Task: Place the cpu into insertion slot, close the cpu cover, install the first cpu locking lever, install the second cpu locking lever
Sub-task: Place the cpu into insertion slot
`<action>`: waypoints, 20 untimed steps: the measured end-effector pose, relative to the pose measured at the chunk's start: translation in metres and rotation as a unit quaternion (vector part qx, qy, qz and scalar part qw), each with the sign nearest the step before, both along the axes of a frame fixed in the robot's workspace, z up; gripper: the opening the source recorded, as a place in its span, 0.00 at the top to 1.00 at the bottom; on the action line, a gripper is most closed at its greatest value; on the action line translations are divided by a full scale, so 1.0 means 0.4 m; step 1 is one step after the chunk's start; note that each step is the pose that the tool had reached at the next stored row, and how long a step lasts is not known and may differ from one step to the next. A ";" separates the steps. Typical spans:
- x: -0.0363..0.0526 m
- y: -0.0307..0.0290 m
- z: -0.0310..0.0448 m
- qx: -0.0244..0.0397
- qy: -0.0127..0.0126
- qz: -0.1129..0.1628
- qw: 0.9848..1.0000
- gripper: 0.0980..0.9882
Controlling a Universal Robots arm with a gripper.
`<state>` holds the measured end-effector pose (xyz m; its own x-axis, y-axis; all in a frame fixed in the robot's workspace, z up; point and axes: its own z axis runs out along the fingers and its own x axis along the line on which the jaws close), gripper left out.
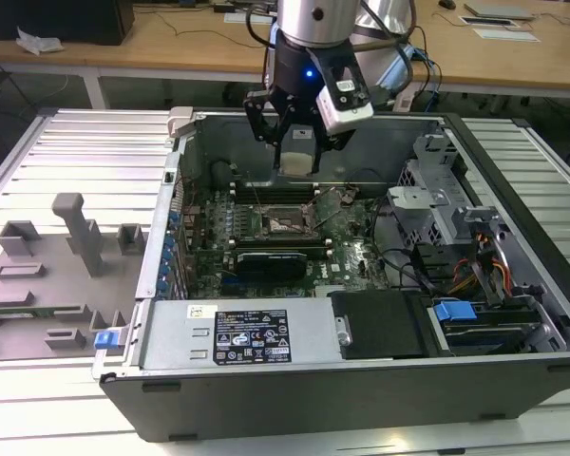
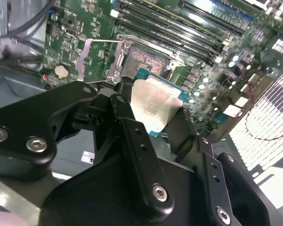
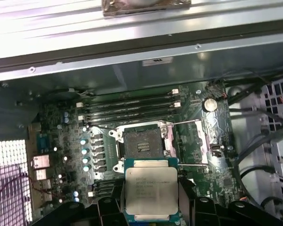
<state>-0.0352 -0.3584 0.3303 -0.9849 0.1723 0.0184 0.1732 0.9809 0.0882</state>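
The open computer case [image 1: 361,389] lies on its side with the motherboard [image 1: 347,256] exposed. The gripper [image 1: 296,160] hangs over the board inside the case. In both wrist views its black fingers [image 2: 128,120] are closed part-way on two opposite edges of the cpu [image 3: 151,193], metal top facing the first wrist camera. The cpu is held clear above the board, just beside the insertion slot [image 3: 142,147], whose contact field is exposed. The cpu cover [image 2: 81,61] is swung open to one side of the slot.
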 end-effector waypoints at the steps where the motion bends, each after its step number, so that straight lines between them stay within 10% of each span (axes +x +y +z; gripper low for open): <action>1: 0.000 0.000 -0.001 0.000 0.000 -0.007 1.000 0.50; 11: 0.000 0.000 -0.009 0.000 0.000 -0.111 0.994 0.50; 17: 0.000 0.000 -0.012 0.000 0.000 -0.162 0.987 0.50; 20: 0.000 0.000 -0.013 0.000 0.000 -0.203 0.979 0.50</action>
